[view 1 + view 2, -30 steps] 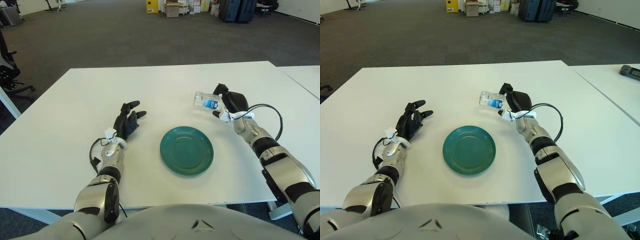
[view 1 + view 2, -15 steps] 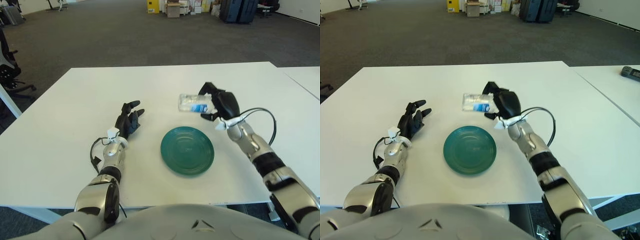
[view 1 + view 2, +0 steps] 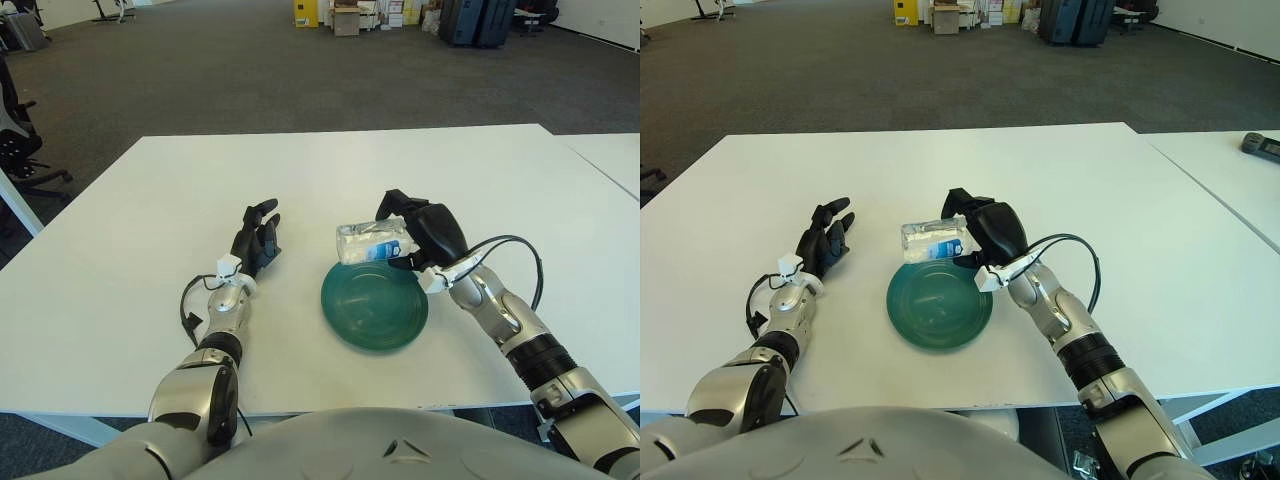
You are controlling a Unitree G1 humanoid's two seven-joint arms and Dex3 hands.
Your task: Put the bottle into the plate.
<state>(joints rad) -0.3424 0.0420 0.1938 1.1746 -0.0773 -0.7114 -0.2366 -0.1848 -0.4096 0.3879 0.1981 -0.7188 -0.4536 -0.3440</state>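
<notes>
A small clear plastic bottle [image 3: 365, 242] with a blue label is held on its side in my right hand [image 3: 420, 232], just above the far edge of the green plate [image 3: 374, 304]. The plate sits on the white table [image 3: 120, 250] in front of me. The bottle's free end points to my left. My right hand's fingers are curled around the bottle. My left hand [image 3: 254, 240] rests open on the table to the left of the plate, fingers spread.
A second white table [image 3: 610, 150] stands to the right, with a dark object [image 3: 1260, 143] on it. Office chairs [image 3: 15, 140] are at the far left, boxes and cases on the carpet at the back.
My right hand has carried the bottle left and toward me, from beyond the plate's right side to above the plate's far edge. The left hand has stayed in place.
</notes>
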